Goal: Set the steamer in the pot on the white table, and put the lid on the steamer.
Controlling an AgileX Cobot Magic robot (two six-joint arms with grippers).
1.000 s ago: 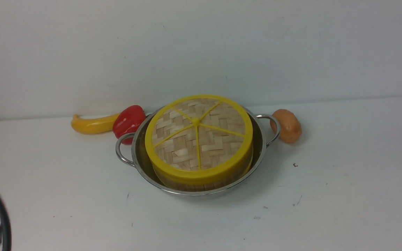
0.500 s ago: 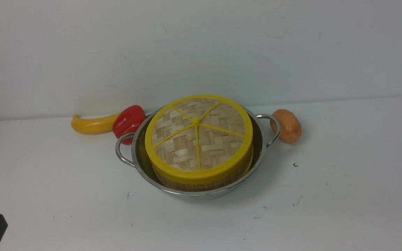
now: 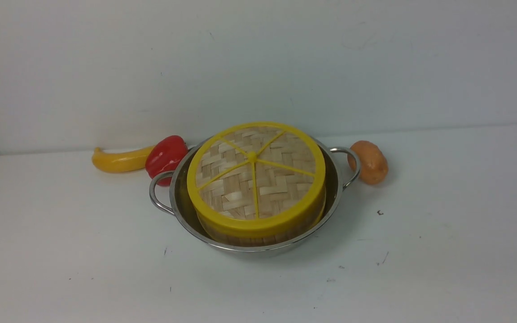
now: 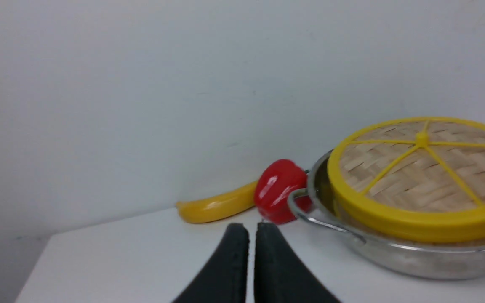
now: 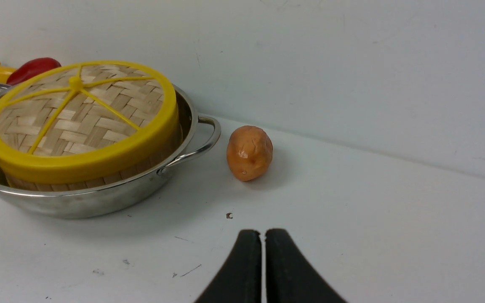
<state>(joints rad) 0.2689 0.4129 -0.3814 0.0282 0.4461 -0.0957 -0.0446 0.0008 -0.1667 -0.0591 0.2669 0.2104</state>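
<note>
Steamer (image 3: 258, 235) lidded in pot (image 3: 186, 215), apart from both empty, nearly closed hands (image 4: 251, 229) (image 5: 263, 233)

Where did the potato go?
In the front view, the potato lies on the white table, just right of the pot, beside its right handle, near the back wall.

Plain pale wall (image 3: 258, 58) behind, faintly scuffed, under soft, even light.

lid (image 3: 256, 175) — yellow rim, tan weave | pot (image 3: 186, 215) — silver | pepper (image 3: 165, 158) red
</note>
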